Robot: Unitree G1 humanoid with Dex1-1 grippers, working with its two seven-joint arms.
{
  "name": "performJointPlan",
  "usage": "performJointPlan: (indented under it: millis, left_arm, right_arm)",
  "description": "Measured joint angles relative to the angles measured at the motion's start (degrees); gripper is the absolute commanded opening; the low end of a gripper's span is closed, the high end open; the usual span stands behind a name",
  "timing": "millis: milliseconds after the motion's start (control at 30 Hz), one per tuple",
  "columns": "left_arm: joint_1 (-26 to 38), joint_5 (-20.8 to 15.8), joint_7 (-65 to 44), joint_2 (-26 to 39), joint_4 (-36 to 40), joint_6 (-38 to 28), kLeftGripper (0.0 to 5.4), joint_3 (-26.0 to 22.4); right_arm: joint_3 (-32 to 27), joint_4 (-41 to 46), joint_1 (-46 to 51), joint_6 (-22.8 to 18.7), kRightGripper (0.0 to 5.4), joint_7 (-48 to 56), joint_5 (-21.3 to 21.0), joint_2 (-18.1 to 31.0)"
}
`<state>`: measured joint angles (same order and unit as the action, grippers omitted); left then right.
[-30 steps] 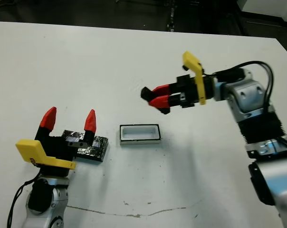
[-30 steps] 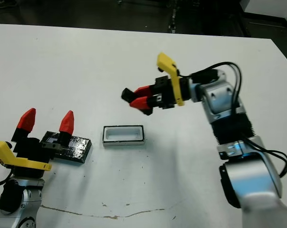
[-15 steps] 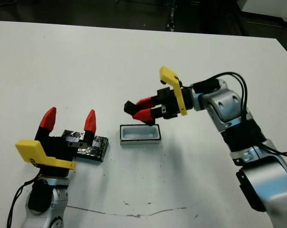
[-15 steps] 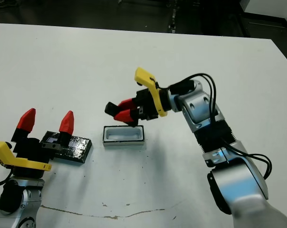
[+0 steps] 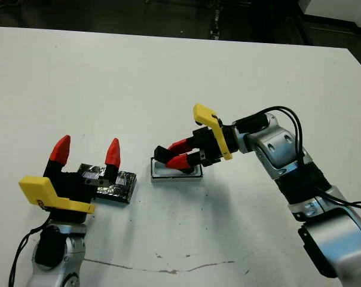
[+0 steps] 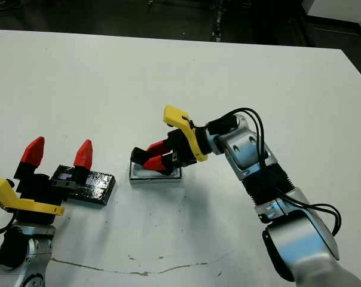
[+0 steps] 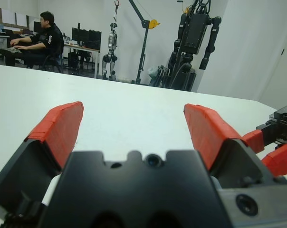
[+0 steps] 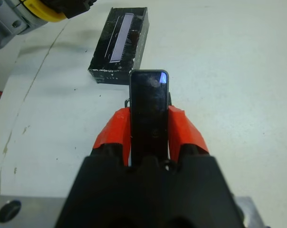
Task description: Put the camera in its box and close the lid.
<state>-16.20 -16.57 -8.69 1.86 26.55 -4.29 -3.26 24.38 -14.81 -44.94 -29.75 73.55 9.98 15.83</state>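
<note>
My right gripper [image 5: 173, 156] is shut on the camera [image 8: 149, 108], a slim black slab with a glossy face that sticks out past the red fingertips. It holds the camera low over the box [image 5: 196, 174], a small white-lined tray, with the camera's end dipping toward the tray's left part. Part of the box is hidden under the gripper. The lid [image 5: 113, 183], black and crinkly with a pale strip, lies flat on the table left of the box, and also shows as the lid [image 8: 119, 43] beyond the camera. My left gripper [image 5: 87, 149] stands open just above the lid's near side, holding nothing.
A thin scuff line [image 5: 168, 270] runs across the white table [image 5: 109, 78] near its front edge. Beyond the table's far edge is dark floor. Far off in the left wrist view, a person [image 7: 36, 40] sits at a desk and a robot [image 7: 195, 35] hangs on a stand.
My right gripper has moved left and down with the camera, from above and right of the box to right over it. The left gripper, lid and box have not moved.
</note>
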Motion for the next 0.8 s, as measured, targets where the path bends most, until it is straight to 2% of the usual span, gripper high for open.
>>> performJointPlan:
  millis: [333,800]
  left_arm:
    - [0.0,0.1,0.0,0.0,-0.1,-0.3,5.4,0.0]
    - [0.0,-0.1,0.0,0.0,-0.2,-0.3,5.4,0.0]
  right_arm:
    - [1.3,0.0,0.0,0.0,1.66,0.0,-1.8,0.9]
    - [2.2,0.0,-0.2,0.9,1.66,0.0,-2.0,1.8]
